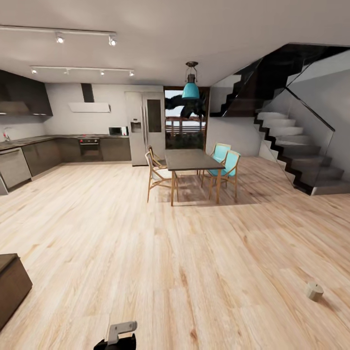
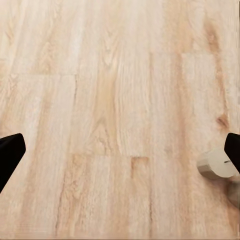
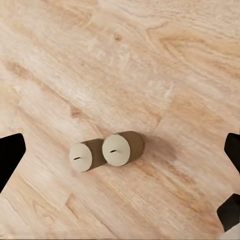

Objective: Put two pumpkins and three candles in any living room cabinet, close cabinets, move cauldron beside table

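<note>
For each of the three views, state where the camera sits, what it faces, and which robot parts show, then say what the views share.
Head view: on the robot's head, facing across the plank floor toward the dining table, kitchen and stairs; one candle lies on the floor at lower right; a piece of the robot shows at the bottom edge.
Left wrist view: near the left gripper, looking down at the floor; dark fingertips at both edges, a candle beside one.
Right wrist view: near the right gripper, looking down at two touching candles.
Shared: plank floor and candles.
</note>
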`<state>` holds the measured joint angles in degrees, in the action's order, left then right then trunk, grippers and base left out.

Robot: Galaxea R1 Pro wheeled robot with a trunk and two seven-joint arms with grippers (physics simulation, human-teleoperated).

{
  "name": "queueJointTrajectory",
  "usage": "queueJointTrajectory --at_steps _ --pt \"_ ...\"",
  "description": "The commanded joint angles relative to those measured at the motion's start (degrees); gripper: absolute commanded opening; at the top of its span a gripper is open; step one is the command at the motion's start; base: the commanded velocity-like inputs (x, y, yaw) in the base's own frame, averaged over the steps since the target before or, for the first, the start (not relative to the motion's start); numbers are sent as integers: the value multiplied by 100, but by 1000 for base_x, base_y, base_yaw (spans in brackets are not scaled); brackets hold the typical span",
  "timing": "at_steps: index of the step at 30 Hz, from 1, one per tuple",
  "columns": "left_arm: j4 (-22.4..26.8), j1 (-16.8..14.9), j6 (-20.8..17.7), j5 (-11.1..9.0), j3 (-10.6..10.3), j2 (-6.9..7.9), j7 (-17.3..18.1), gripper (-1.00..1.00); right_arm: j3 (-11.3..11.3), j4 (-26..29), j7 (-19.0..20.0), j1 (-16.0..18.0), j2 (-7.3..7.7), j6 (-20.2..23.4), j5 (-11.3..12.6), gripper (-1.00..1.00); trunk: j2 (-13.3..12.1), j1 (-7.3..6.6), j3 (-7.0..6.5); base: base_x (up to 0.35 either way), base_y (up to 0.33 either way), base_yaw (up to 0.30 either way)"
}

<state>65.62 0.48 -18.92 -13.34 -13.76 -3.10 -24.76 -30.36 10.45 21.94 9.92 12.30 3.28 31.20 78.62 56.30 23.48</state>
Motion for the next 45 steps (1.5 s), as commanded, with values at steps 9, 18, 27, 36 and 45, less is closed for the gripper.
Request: queueJointTrajectory --at_steps 9,18,27,36,45 --pt "-14 -4 116 -252 -34 2 -40 100 66 664 -46 2 -349 41 -322 100 366 199 167 0 0 0" --pt "12 -4 158 -257 -39 2 -40 100 142 702 8 2 -382 42 -377 100 727 396 329 0 0 0" --pt "1 -4 160 -256 -39 2 -46 100 367 693 37 2 -394 42 -438 100 1088 594 491 0 0 0" --pt "-13 -4 160 -251 -54 2 -46 100 372 688 38 2 -399 42 -439 100 1449 792 652 0 0 0" --pt "-15 -4 160 -248 -58 2 -46 100 373 681 29 2 -433 42 -442 100 1810 989 814 0 0 0"
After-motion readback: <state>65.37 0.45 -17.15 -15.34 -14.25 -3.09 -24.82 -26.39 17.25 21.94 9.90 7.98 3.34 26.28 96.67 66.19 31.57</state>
